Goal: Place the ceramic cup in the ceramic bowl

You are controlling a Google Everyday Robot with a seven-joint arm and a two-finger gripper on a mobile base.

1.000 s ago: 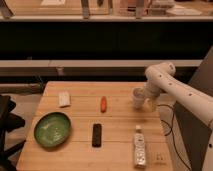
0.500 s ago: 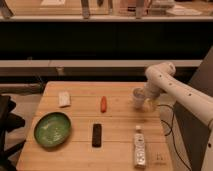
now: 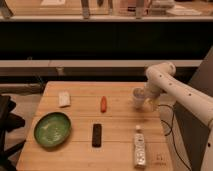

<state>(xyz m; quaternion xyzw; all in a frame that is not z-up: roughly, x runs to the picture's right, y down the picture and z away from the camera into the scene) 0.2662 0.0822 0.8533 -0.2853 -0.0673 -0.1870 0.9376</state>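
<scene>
The white ceramic cup (image 3: 138,97) stands upright near the right edge of the wooden table (image 3: 120,125). My gripper (image 3: 147,100) is right at the cup's right side, under the white arm that comes in from the right. The green ceramic bowl (image 3: 52,129) lies at the table's front left, far from the cup, with nothing in it.
A small orange-red object (image 3: 103,103) lies mid-table. A black remote-like bar (image 3: 97,135) lies in front of it. A white bottle with a dark-patterned label (image 3: 139,148) lies at the front right. A white packet (image 3: 64,98) sits at the back left. A dark chair (image 3: 7,125) stands left of the table.
</scene>
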